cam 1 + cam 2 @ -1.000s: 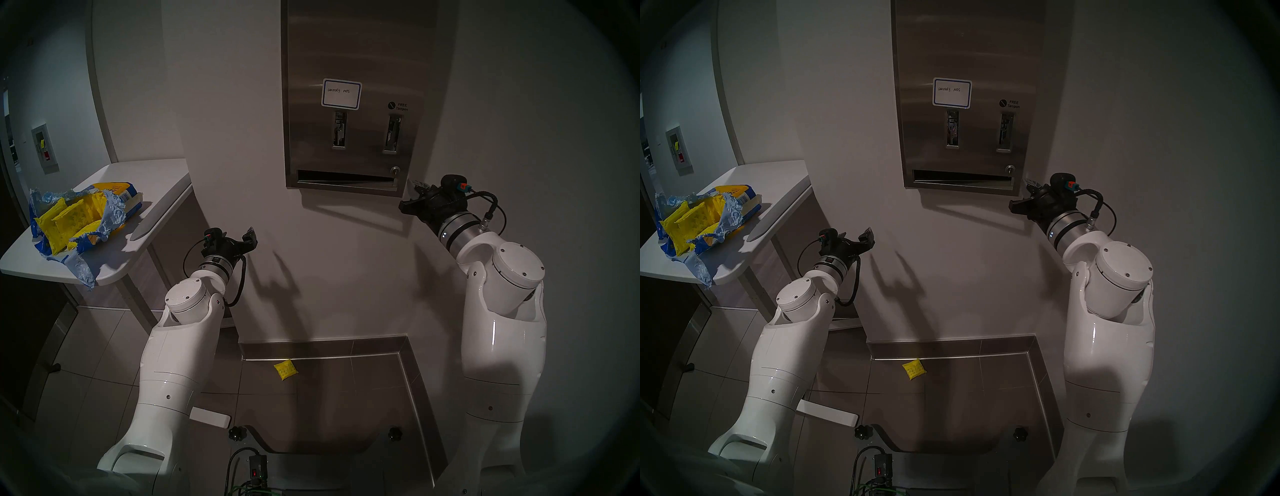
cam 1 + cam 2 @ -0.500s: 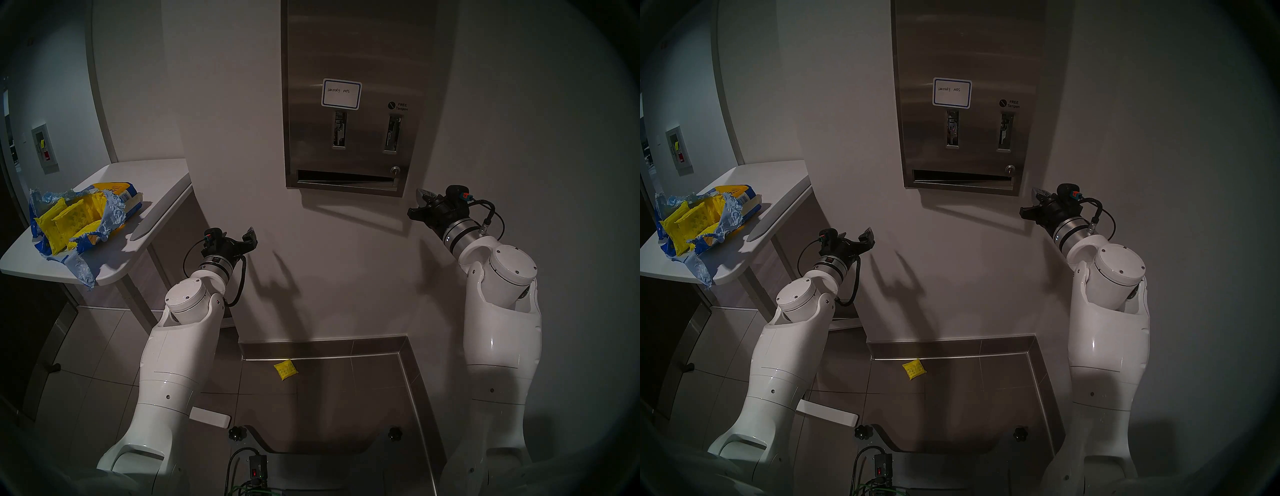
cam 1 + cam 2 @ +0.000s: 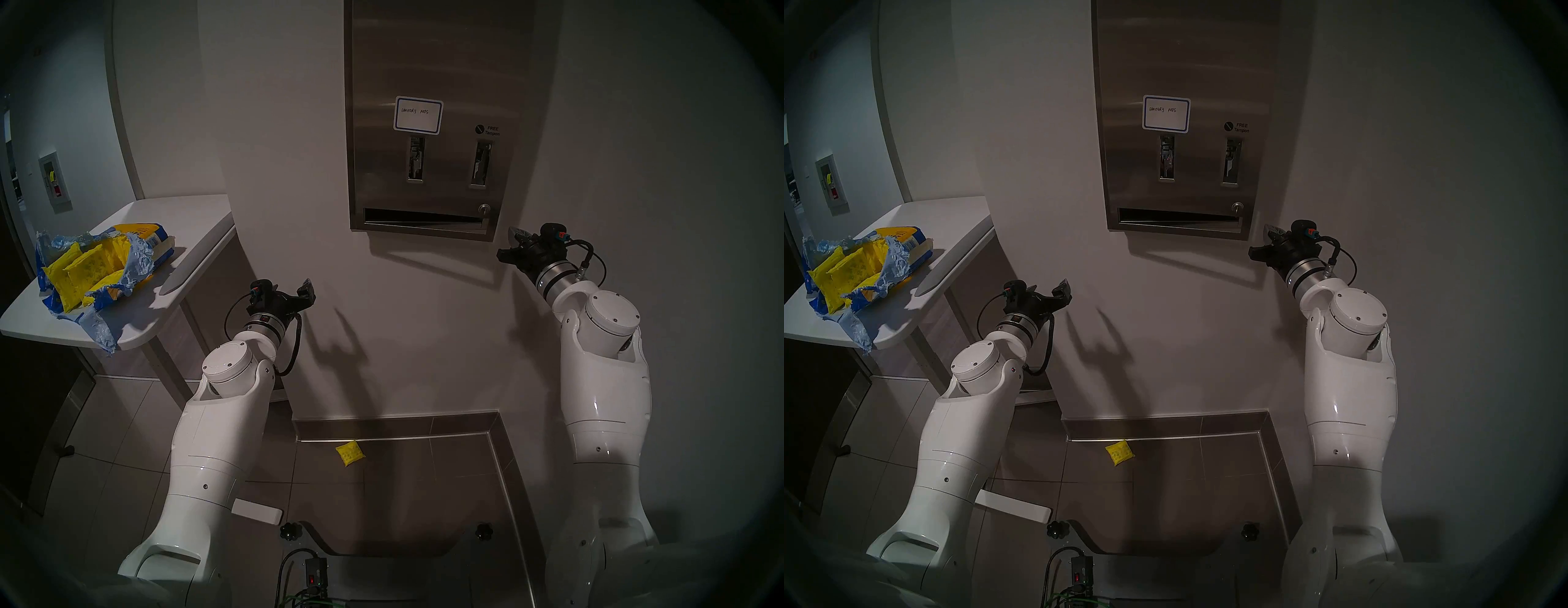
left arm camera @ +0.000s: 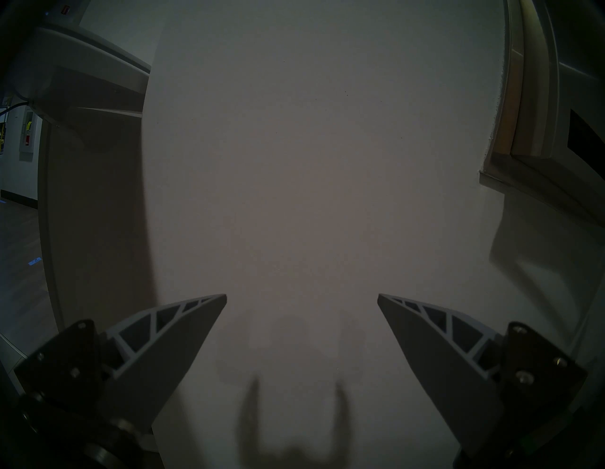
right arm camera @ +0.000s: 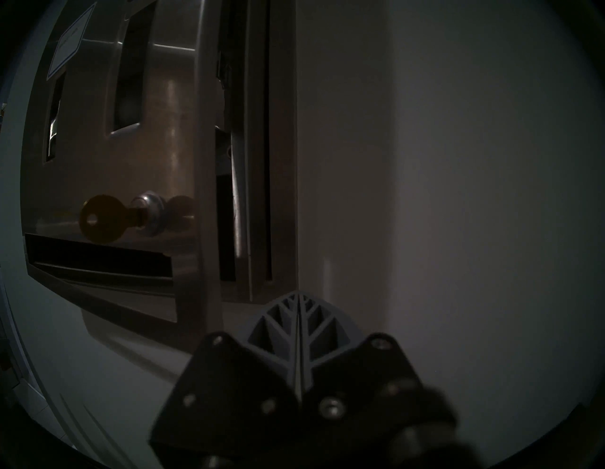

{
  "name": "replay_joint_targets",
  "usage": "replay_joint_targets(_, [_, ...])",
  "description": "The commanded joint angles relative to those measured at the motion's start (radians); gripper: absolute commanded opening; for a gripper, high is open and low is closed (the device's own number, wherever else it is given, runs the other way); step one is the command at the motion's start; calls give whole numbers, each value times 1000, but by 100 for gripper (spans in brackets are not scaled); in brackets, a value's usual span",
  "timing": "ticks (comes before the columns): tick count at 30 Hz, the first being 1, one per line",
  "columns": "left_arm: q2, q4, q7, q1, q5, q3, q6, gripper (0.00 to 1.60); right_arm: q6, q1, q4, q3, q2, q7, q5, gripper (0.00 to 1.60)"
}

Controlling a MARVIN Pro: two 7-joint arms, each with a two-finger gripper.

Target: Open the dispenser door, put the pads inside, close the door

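Since a second earlier, only the right arm had moved: its gripper had drawn a little right and down from the door's lower right corner, then edged back toward it; everything else lay as before.

Grey-white wall filled most of the view, meeting a grey tiled floor at a dark baseboard. At the left, a white shelf jutted from the wall.

On the wall hung the steel dispenser, its door standing slightly ajar; in the right wrist view a dark gap showed along its right edge. On the door sat a blue-bordered label, two lever recesses, a slot along the bottom and a lock with a key in it.

On the shelf lay a torn blue-and-yellow bag, open, with several yellow pads inside. One more pad lay on the floor near the baseboard, below the dispenser.

Left gripper hung near the bare wall, between shelf and dispenser, its jaws spread wide and holding nothing. Right gripper's jaws were pressed together, empty, pointing at the wall just beside the door's lower right corner.
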State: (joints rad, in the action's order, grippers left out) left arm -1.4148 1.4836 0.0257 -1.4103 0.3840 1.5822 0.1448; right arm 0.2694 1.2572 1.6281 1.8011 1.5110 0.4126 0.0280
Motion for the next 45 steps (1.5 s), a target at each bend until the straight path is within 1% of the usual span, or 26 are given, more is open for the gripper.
replay_joint_targets(1, [-3, 30, -2, 35, -6, -4, -17, 160, -53, -107, -17, -7, -22, 13, 9, 0])
replay_joint_targets(6, [-2, 28, -5, 36, -7, -7, -18, 160, -69, -121, -41, -15, -30, 27, 16, 0])
replay_joint_targets(10, [-3, 25, -8, 38, -7, -8, -20, 160, -74, -124, -38, -23, -34, 43, 19, 0])
replay_joint_targets(14, [-4, 21, -8, 41, -6, -7, -23, 160, -63, -96, -7, -32, -32, 71, 31, 0])
replay_joint_targets(23, [-10, 16, -15, 45, -4, -4, -30, 160, -8, -7, 105, -59, -32, 154, 66, 0])
replay_joint_targets(24, [-11, 15, -15, 45, -4, -4, -30, 160, -12, -6, 101, -60, -34, 161, 70, 0])
replay_joint_targets(29, [-15, 18, -14, 42, -3, -3, -31, 160, 33, 31, 162, -61, -53, 210, 96, 0])
replay_joint_targets(32, [-18, 20, -12, 40, -3, -4, -31, 160, 80, 52, 200, -54, -63, 247, 128, 0])
replay_joint_targets(34, [-22, 22, -12, 39, -3, -5, -31, 160, 103, 60, 214, -54, -72, 258, 155, 0])
replay_joint_targets(35, [-23, 23, -11, 39, -3, -5, -31, 160, 131, 70, 237, -45, -67, 277, 166, 0])
replay_joint_targets(36, [-25, 24, -11, 39, -3, -6, -31, 160, 134, 65, 229, -52, -76, 267, 179, 0])
replay_joint_targets(38, [-28, 26, -10, 38, -4, -9, -31, 160, 177, 77, 262, -51, -81, 297, 199, 0])
replay_joint_targets(39, [-30, 27, -9, 37, -4, -10, -30, 160, 187, 76, 266, -57, -81, 300, 211, 0])
replay_joint_targets(40, [-32, 28, -9, 36, -5, -12, -30, 160, 207, 78, 278, -58, -82, 313, 221, 0])
replay_joint_targets(41, [-34, 30, -8, 36, -5, -13, -30, 160, 233, 73, 285, -58, -78, 342, 237, 0])
replay_joint_targets(42, [-36, 31, -8, 35, -5, -15, -30, 160, 249, 71, 295, -70, -82, 345, 251, 0])
replay_joint_targets(45, [-41, 38, -6, 32, -7, -18, -31, 160, 297, 61, 314, -88, -87, 393, 277, 0])
